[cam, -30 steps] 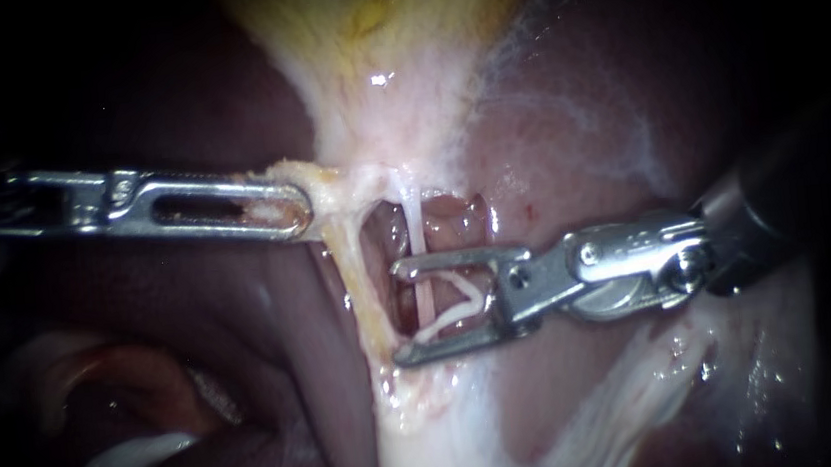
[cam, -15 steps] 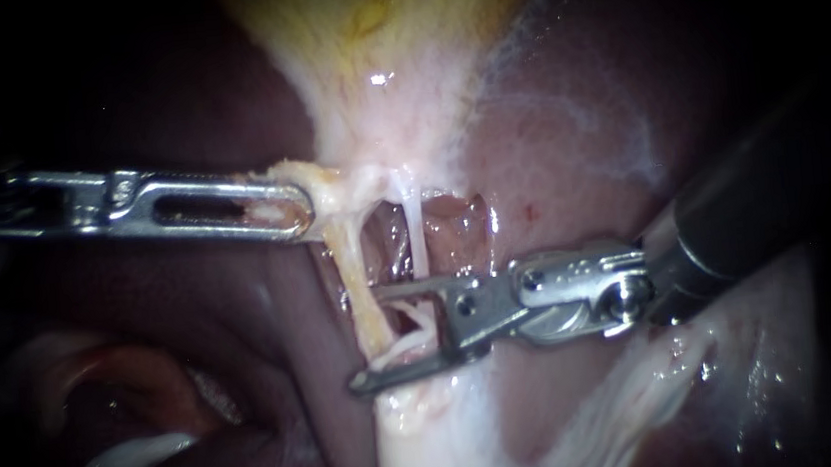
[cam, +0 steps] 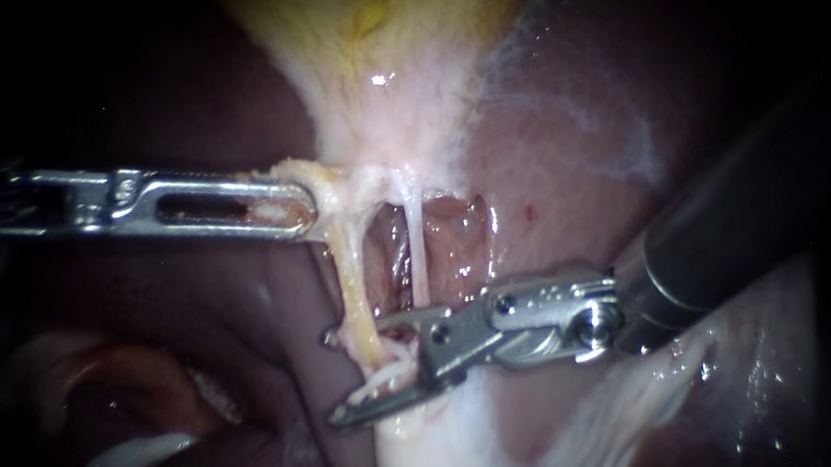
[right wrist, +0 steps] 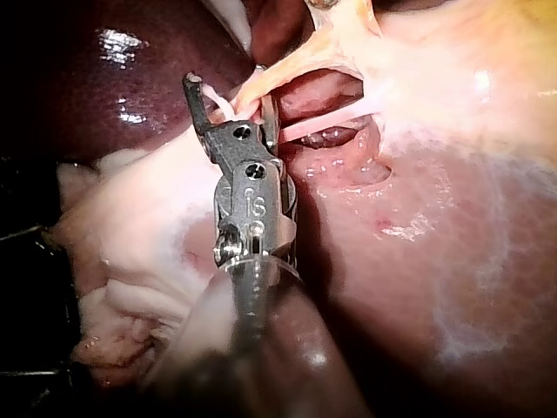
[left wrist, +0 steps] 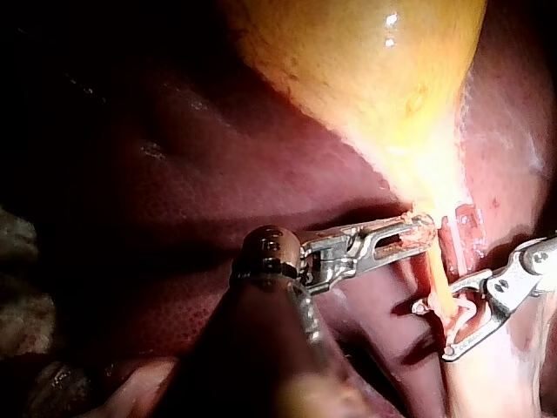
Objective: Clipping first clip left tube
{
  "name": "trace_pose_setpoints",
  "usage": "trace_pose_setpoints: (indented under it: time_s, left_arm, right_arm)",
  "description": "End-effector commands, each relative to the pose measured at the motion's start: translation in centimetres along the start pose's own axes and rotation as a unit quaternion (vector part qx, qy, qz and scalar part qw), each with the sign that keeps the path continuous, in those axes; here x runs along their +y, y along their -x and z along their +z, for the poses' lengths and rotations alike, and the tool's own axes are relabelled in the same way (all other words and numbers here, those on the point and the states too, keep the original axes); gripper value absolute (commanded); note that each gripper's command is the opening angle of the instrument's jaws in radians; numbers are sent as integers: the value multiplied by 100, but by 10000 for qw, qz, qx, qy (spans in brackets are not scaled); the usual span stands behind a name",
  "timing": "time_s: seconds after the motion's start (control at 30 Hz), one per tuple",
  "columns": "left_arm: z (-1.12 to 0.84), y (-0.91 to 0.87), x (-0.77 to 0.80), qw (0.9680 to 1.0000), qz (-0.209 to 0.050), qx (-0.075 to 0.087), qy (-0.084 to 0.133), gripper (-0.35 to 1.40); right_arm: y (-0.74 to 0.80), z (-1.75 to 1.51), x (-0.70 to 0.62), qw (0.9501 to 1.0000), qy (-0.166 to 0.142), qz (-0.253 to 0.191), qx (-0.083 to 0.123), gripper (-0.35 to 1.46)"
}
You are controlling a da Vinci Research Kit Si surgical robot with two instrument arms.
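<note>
**A:** What is furthest left?

**B:** The left instrument [cam: 305, 211]. Its shaft lies almost level over the dark liver [cam: 193, 323]. The claw is pressed together, pinching a bit of yellowish tissue [cam: 315, 177] where the gallbladder [cam: 377, 26] narrows to its pale neck.

**A:** And the left tube?

**B:** The left tube [cam: 348, 269] begins just beside that claw's tip and runs downward as a taut, yellowish strand. Near its lower end it passes between the two halves of the other claw.

**A:** What lies beside it?

**B:** First a reddish window of tissue. Then comes the right tube [cam: 417, 253], which is thin, white and nearly upright. It is near the left tube but apart from it, and its lower end meets the upper half of the right-hand claw.

**A:** So where is the right instrument?

**B:** The right instrument [cam: 333, 379] has a dark shaft that slants in from the right. Its claw points left and is spread, with one half above and one below, straddling the left tube. Some whitish strands lie inside the claw by the tube. I cannot tell whether they are clip or tissue.

**A:** Does the left wrist view agree?

**B:** Yes. There too the spread claw straddles the yellowish strand, below the pinching claw.
</note>
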State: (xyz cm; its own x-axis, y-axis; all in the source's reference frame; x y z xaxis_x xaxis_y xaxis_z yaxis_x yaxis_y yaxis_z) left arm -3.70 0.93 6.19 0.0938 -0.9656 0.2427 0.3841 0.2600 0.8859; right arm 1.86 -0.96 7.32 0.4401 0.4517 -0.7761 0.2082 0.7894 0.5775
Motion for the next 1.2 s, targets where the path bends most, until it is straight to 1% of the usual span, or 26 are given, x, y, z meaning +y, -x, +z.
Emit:
trace_pose_setpoints:
  time_s: [0.03,0.33,0.43,0.47,0.53,0.57,0.67,0.8,0.9,0.97,1.2]
  left_arm:
    - [1,0,0,10000,-2,-1,3,-35]
    - [3,0,-1,10000,-6,-16,23,-35]
    - [3,0,-1,10000,-6,-17,24,-35]
    - [3,0,-1,10000,-6,-17,24,-35]
    - [3,0,-1,10000,-6,-17,23,-35]
    - [3,0,-1,10000,-6,-17,23,-35]
    - [3,0,-1,10000,-6,-17,23,-35]
    - [3,0,-1,10000,-6,-16,22,-35]
    - [3,0,-1,10000,-6,-15,22,-35]
    - [3,1,-1,10000,-6,-15,21,-35]
    - [3,1,-1,10000,-6,-15,21,-35]
  right_arm:
    - [0,1,0,10000,-3,24,-5,48]
    - [2,5,5,9999,-17,131,-7,46]
    - [3,5,6,9998,-46,183,-7,39]
    - [3,4,6,9998,-56,208,-7,35]
    - [4,1,5,9996,-77,287,-7,7]
    - [5,0,5,9996,-78,287,8,-2]
    - [5,-3,6,9992,-82,380,-48,-34]
    - [6,-5,7,9972,-103,713,-222,-35]
    - [6,-6,6,9968,-99,721,-340,-35]
    - [7,-7,5,9967,-99,722,-369,-35]
    - [7,-7,5,9967,-103,720,-370,-35]
